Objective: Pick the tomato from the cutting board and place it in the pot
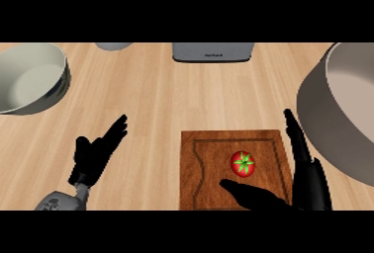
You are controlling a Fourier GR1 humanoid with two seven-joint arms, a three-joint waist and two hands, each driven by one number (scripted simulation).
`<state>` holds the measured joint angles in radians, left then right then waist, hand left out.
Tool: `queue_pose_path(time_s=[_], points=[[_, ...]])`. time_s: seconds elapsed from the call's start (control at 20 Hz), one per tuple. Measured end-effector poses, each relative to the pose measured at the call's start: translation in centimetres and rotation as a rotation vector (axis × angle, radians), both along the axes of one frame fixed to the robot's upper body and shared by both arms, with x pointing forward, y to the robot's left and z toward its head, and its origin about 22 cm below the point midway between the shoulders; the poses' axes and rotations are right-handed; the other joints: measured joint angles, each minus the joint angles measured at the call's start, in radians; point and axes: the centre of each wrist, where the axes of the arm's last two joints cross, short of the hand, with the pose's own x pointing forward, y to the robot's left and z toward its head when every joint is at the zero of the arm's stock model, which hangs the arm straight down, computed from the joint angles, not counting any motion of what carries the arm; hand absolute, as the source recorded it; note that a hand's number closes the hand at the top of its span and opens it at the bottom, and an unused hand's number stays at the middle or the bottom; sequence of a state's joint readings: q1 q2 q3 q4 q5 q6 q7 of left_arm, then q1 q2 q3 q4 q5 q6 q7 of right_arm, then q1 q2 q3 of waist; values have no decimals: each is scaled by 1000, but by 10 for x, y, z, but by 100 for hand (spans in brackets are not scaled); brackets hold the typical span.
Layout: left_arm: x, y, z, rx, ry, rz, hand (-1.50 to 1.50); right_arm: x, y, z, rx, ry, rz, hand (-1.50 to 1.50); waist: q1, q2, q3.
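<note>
Two vessels bracket the pale, wood-grained worktop: at the upper left of the frame sits a round, light grey bowl with a smooth matte inside, and at the right edge rises the large grey metal pot, only partly in frame, its wall tall and curved. Between them, working rightward, the left hand rests at lower left, black fingers straight and holding nothing. Along the top edge sit a small grey rounded object and a grey box-like thing, both cut off. In the lower centre lies the brown rectangular wooden cutting board with a routed groove, and on its right half the small round red tomato, green stem up. It should be light, smooth-skinned and somewhat soft, likely to roll or slip, so take it across its widest middle from opposite sides. The right hand stands open around it, thumb below, fingers to its right, not touching.
</note>
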<state>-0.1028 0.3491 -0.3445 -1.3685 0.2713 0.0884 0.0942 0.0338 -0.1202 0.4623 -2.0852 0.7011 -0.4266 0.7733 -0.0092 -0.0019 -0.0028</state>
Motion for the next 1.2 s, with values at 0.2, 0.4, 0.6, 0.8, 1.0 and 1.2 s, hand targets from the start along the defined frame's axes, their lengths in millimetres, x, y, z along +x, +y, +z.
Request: queue_pose_path(time_s=[0.2, 0.4, 0.6, 0.8, 1.0, 1.2], points=[[5, -5, 4, -1, -1, -10, 0, 10, 5, -1, -1, 173, 56, -150, 11, 2, 1], [2, 1, 3, 2, -10, -11, 0, 17, 8, -19, -31, 316, 116, -150, 13, 3, 2], [2, -2, 0, -1, -2, -11, 0, 24, -2, -39, -59, 377, 126, -150, 11, 3, 3], [4, 5, -1, -4, -5, -12, 0, 18, -17, -56, -79, 365, 101, -150, 8, 2, 3], [4, 0, 0, -7, -2, -13, 0, 13, -37, -72, -73, 328, 80, -150, 7, 2, 3], [6, -5, 2, -4, 2, -12, 0, 3, -46, -84, -21, 295, 105, -150, 6, 1, 3]])
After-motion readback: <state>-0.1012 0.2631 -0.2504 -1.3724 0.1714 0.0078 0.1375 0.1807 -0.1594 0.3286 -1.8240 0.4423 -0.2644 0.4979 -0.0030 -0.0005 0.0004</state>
